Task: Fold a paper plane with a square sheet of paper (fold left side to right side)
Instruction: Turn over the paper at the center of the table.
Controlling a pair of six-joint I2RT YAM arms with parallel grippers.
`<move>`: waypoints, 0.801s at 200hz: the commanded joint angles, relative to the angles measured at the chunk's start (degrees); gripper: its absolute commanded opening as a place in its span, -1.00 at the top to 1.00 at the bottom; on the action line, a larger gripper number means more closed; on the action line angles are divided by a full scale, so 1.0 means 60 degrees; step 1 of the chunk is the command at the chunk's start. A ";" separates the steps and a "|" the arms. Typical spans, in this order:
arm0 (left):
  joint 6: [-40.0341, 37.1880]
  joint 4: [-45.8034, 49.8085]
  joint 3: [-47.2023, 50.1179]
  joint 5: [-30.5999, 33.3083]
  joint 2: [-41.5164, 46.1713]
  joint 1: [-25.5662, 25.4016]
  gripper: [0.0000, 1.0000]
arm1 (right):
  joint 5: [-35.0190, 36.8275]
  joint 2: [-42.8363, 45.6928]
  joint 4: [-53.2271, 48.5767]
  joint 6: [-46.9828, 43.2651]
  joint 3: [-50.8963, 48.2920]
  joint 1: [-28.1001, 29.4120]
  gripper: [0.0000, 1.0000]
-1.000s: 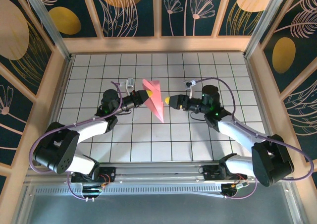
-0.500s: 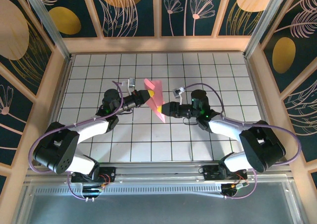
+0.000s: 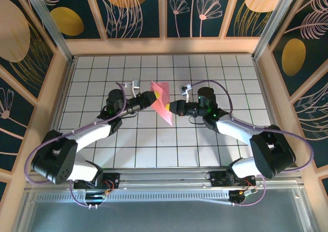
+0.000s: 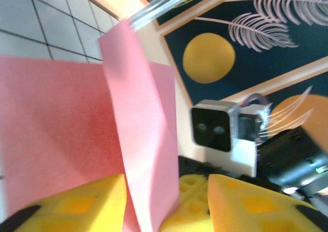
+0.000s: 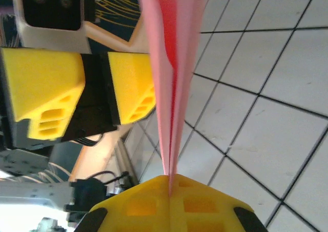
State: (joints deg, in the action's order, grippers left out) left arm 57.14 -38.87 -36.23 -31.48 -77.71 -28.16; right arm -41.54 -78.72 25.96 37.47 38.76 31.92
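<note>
Top view: two arms meet over the middle of the white-tiled bench (image 3: 205, 145). A pink paper plane (image 3: 160, 94), folded narrow and pointed, is held in the air btwn them, pointed end toward the arm bases. Left fingers (image 3: 151, 97) sit at its left side, right fingers (image 3: 167, 105) at its right. Left wrist view: the paper plane (image 4: 141, 139) stands upright, w/ a folded flap running down into the gap btwn the yellow left fingers (image 4: 77, 206), which are parted and not pressing it. The right arm's camera block (image 4: 215, 132) is just behind. Right wrist view: the right fingers (image 5: 148, 201) are closed tight on the paper plane (image 5: 171, 62), its layers vanishing into their seam. The left fingers (image 5: 130, 85) show a clear gap, one finger just beside the paper. Judgement: this looks like a hand-over to the right arm. To do it well, keep the right pinch firm, back the left arm straight away w/o brushing the loose flap, and avoid twisting, since thin paper will likely buckle or slip.
</note>
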 commanded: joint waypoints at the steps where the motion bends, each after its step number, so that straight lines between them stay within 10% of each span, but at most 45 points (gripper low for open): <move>1: -0.1336 0.2020 -0.0356 0.1226 0.0882 0.0181 -0.10 | 0.1401 0.0710 -0.1693 -0.1030 0.0485 -0.0034 1.00; 45: -0.2897 0.5138 -0.0359 0.4556 0.2535 0.0226 -0.28 | 0.8129 0.0242 -0.6579 -0.2856 0.2485 0.1868 1.00; 97: -0.3064 0.6544 0.0168 0.7233 0.4179 0.0226 -0.37 | 1.5832 -0.4297 -1.2542 -0.1473 0.6206 0.4384 1.00; 160: -0.3033 0.7121 0.0326 0.8222 0.5013 0.0226 -0.46 | 1.6144 -0.7330 -1.3603 -0.0840 0.7733 0.5022 1.00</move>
State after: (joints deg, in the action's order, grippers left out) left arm 40.38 1.41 -34.68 14.55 -48.34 -27.00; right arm 51.37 -122.48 -52.21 31.88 83.35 61.52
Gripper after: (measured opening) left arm 0.730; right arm 0.051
